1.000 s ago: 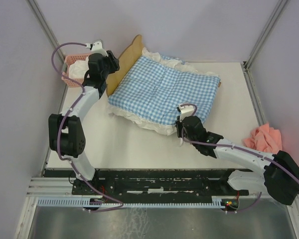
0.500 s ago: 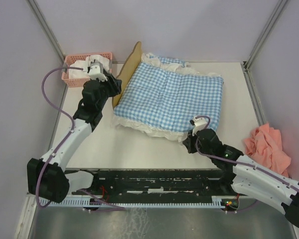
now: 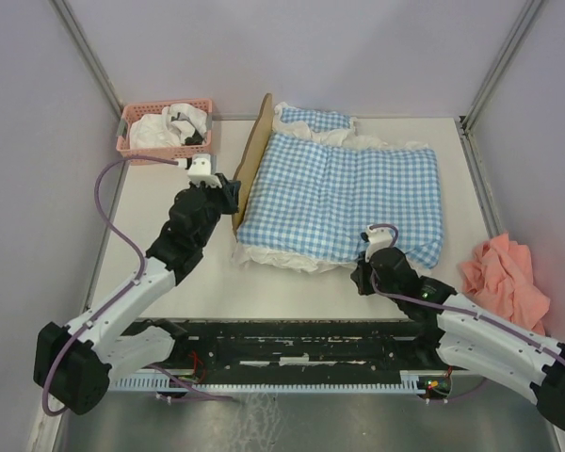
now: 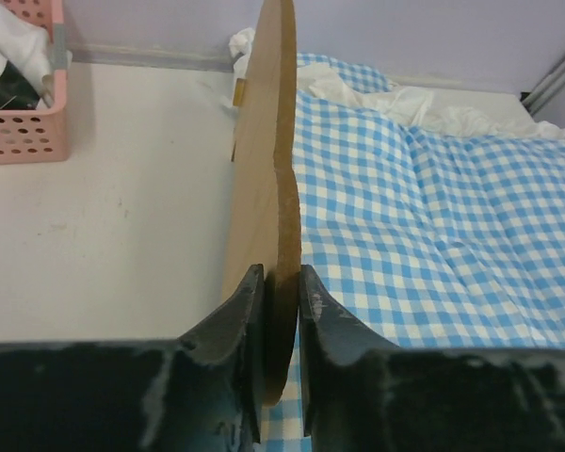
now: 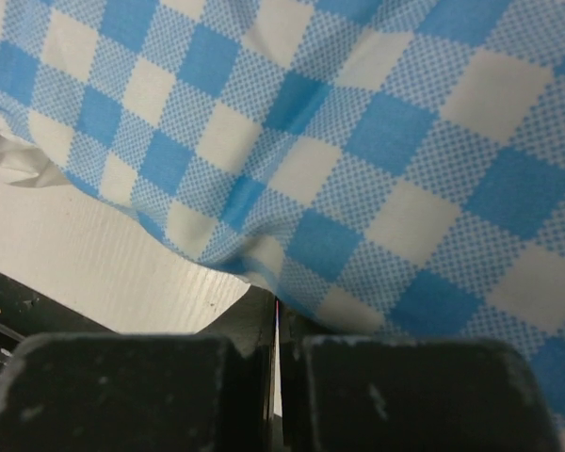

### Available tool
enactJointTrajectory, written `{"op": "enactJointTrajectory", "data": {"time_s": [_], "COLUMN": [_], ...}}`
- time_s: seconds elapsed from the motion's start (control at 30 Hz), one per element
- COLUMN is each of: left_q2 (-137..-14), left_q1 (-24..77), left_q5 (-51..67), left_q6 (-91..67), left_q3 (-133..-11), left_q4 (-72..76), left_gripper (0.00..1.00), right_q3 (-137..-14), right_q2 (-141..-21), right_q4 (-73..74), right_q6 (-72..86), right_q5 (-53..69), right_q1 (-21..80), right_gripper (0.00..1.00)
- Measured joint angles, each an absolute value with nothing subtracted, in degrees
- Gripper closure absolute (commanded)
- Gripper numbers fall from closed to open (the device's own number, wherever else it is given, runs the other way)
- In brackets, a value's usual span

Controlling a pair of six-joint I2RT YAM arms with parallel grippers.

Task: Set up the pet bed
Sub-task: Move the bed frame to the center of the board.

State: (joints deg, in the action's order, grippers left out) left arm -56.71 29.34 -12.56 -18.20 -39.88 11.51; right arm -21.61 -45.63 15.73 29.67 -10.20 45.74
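My left tool [image 4: 281, 280] is clamped on the light-wood headboard of the pet bed [image 4: 264, 179], one finger on each face of the thin board, which gives me a firm handle for steering the whole frame. My right tool [image 5: 276, 331] sits at the near right corner. Its fingers are drawn together to a slit just where the edge of the gingham bedding [image 3: 348, 188] dips in, so I judge it is pinching the hem there. A grip at each end should keep the frame from twisting. The bed lies across the middle of the table [image 3: 264, 282], with the headboard on the left, beside the pink basket [image 3: 128, 141]. Only the headboard shows, upright with a curved top edge; blue-white bedding with white ruffles hides the rails and base.
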Motion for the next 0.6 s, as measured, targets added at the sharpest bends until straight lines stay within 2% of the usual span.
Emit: {"op": "enactJointTrajectory", "data": {"time_s": [0.03,0.07,0.23,0.4,0.6], "left_q2": [-58.2,-59.8,-69.8,-79.0,-84.8], "left_q1": [29.3,29.4,29.3,26.5,18.3], "left_q5": [-13.5,-14.5,-16.7,-17.2,-8.2], "left_q6": [-17.4,-15.9,-9.9,-6.9,-5.7], "left_q3": [-41.0,-42.6,-51.8,-59.6,-64.6], "left_q4": [11.3,10.6,8.6,8.8,9.8], "left_gripper": [0.94,0.97,0.97,0.97,0.96], "right_q3": [-21.4,-21.1,-21.8,-27.8,-36.1], "right_q2": [-45.8,-46.1,-53.8,-64.7,-72.6], "right_q4": [15.0,13.9,9.5,6.2,0.9], "right_q6": [29.5,29.1,27.4,24.8,23.0], "right_q5": [-10.5,-11.0,-16.2,-18.8,-16.1], "right_q1": [45.7,45.7,45.7,45.5,45.2], "right_gripper": [0.98,0.98,0.98,0.98,0.98]}}
